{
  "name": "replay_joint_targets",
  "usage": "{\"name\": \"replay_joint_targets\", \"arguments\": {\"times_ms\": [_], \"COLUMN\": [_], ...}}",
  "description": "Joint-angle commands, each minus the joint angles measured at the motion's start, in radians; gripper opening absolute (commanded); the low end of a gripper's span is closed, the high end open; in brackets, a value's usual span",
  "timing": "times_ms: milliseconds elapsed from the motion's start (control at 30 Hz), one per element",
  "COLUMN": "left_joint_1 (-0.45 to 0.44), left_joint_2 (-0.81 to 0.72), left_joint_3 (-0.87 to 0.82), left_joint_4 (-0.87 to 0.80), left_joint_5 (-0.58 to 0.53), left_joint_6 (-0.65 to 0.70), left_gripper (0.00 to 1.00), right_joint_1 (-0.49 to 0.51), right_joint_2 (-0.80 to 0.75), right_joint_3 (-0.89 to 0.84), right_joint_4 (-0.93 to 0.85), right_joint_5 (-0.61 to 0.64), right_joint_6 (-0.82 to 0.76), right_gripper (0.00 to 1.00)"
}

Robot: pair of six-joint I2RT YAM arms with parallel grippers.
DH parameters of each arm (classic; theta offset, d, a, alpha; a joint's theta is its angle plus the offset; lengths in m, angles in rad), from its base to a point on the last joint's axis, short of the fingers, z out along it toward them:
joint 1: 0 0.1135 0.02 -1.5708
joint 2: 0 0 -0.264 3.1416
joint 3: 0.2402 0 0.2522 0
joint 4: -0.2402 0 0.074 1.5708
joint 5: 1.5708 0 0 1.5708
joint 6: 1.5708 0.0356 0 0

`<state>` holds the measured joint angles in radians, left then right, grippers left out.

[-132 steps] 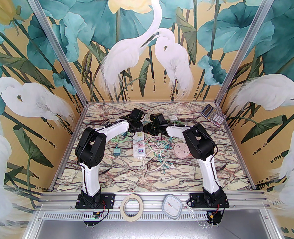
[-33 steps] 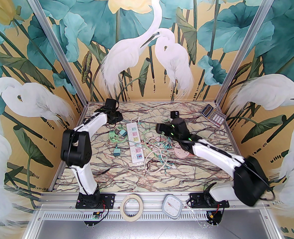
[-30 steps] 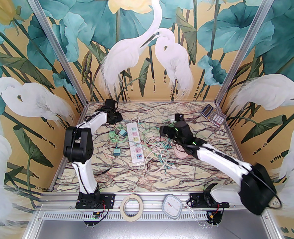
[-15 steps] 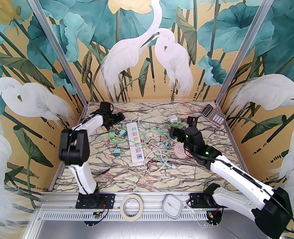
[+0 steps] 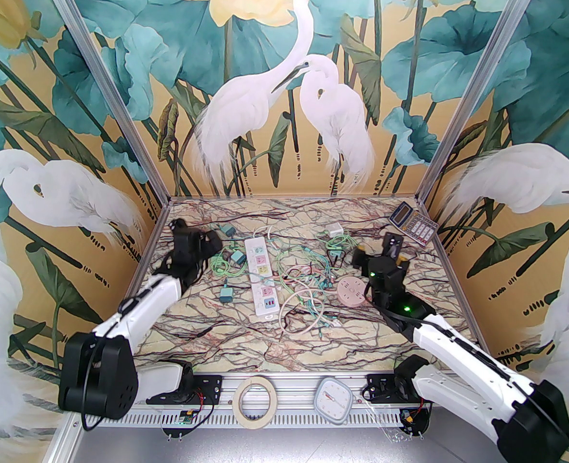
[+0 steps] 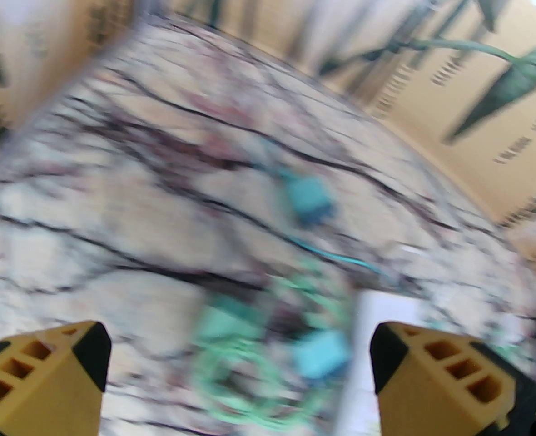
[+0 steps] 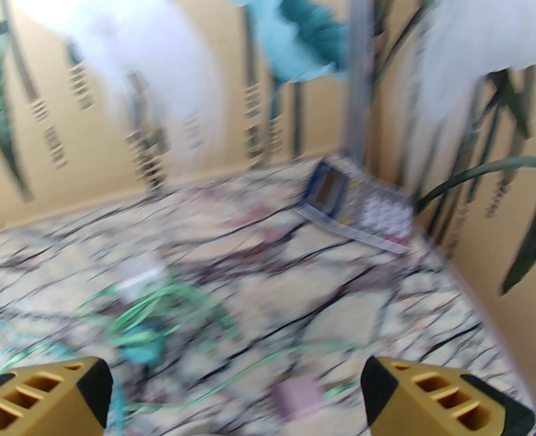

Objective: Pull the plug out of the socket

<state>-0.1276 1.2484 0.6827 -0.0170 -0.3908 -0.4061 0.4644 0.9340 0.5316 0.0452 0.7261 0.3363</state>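
Marbled table (image 5: 275, 350), painted heron walls (image 5: 410, 65).

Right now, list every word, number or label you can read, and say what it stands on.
No text reads legibly.
On the calculator: keys and display too small to read.
On the power strip: socket markings too small.
On the square dial on the near rail: face markings too small.
Wrist views: too blurred.
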Motion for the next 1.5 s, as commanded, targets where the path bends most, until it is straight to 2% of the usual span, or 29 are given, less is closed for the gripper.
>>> {"name": "replay_joint_targets", "arguments": {"times_ms": [0, 67, 133, 233, 267, 400, 467, 500, 567, 600, 633, 767, 833, 867, 900, 967, 1467], "left_joint_1": [-0.003, -0.002, -0.001, 0.003, 0.003, 0.029, 0.046, 0.049, 0.053, 0.058, 0.068, 0.089, 0.106, 0.113, 0.112, 0.116, 0.115], "left_joint_2": [-0.023, 0.007, 0.054, 0.158, 0.172, 0.236, 0.246, 0.249, 0.255, 0.269, 0.286, 0.268, 0.272, 0.295, 0.337, 0.296, 0.31], "left_joint_3": [-0.126, -0.197, -0.219, -0.217, -0.182, -0.097, -0.093, -0.104, -0.126, -0.165, -0.193, -0.209, -0.279, -0.311, -0.345, -0.325, -0.318], "left_joint_4": [0.295, 0.446, 0.52, 0.62, 0.553, 0.462, 0.47, 0.508, 0.581, 0.679, 0.757, 0.75, 0.874, 0.937, 1.091, 0.976, 0.991], "left_joint_5": [-0.221, -0.216, -0.18, -0.04, -0.019, 0.047, 0.071, 0.074, 0.076, 0.097, 0.12, 0.168, 0.217, 0.243, 0.229, 0.232, 0.218], "left_joint_6": [0.161, 0.239, 0.257, 0.333, 0.327, 0.345, 0.363, 0.386, 0.414, 0.43, 0.431, 0.404, 0.395, 0.395, 0.417, 0.387, 0.395], "left_gripper": [1.0, 1.0, 1.0, 1.0, 1.0, 1.0, 1.0, 1.0, 1.0, 1.0, 1.0, 1.0, 1.0, 1.0, 1.0, 1.0, 1.0], "right_joint_1": [-0.069, -0.118, -0.165, -0.221, -0.234, -0.282, -0.296, -0.303, -0.319, -0.323, -0.339, -0.389, -0.416, -0.425, -0.414, -0.423, -0.435], "right_joint_2": [0.055, 0.117, 0.184, 0.291, 0.32, 0.44, 0.479, 0.502, 0.582, 0.589, 0.561, 0.551, 0.566, 0.621, 0.656, 0.607, 0.62], "right_joint_3": [-0.084, -0.126, -0.125, -0.134, -0.144, -0.172, -0.135, -0.123, -0.14, -0.138, -0.133, -0.191, -0.226, -0.234, -0.235, -0.189, -0.169], "right_joint_4": [0.264, 0.373, 0.392, 0.485, 0.529, 0.748, 0.725, 0.732, 0.859, 0.861, 0.799, 0.886, 0.94, 1.02, 1.093, 0.913, 0.894], "right_joint_5": [0.031, 0.013, -0.009, -0.044, -0.052, -0.164, -0.189, -0.22, -0.275, -0.258, -0.293, -0.386, -0.456, -0.483, -0.465, -0.485, -0.454], "right_joint_6": [-0.192, -0.243, -0.244, -0.233, -0.226, -0.282, -0.305, -0.326, -0.36, -0.348, -0.321, -0.288, -0.268, -0.278, -0.295, -0.272, -0.252], "right_gripper": [0.99, 0.99, 0.99, 0.99, 0.99, 0.99, 0.99, 0.99, 0.99, 0.99, 0.99, 0.99, 0.99, 0.99, 0.99, 0.99, 0.99]}}
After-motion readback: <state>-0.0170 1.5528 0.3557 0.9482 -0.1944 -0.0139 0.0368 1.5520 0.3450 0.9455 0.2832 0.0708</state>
